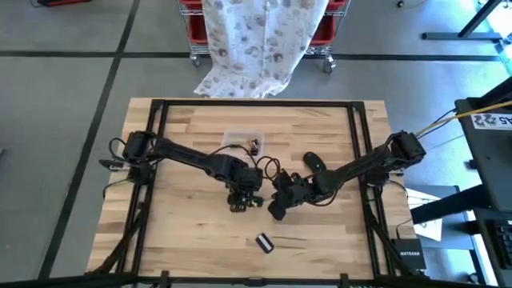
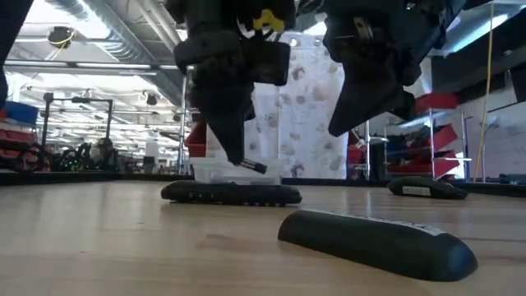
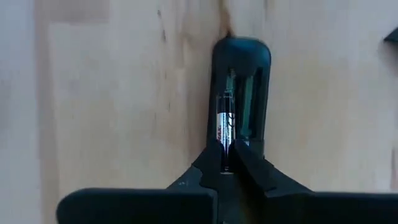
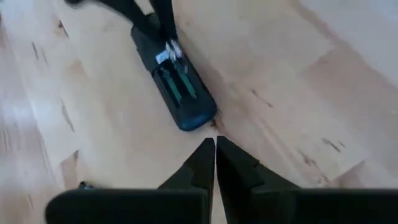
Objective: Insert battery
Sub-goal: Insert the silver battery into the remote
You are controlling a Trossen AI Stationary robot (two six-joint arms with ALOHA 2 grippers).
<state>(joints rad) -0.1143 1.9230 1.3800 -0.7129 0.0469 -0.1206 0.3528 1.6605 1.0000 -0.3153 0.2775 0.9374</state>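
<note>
Holding a Battery Over the Open Remote

We see the wooden desk [image 1: 192, 240] carrying a black remote [image 3: 241, 93], compartment open. Our left claw [image 3: 227, 163] pinches the battery [image 3: 222, 127] right above that compartment. Our right claw [image 4: 215, 163] hovers near the remote's end, fingers narrowed together, empty.

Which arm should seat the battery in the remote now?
Left. Its gripper holds the battery over the remote's open compartment; the right gripper is shut, empty, beside it.
</note>
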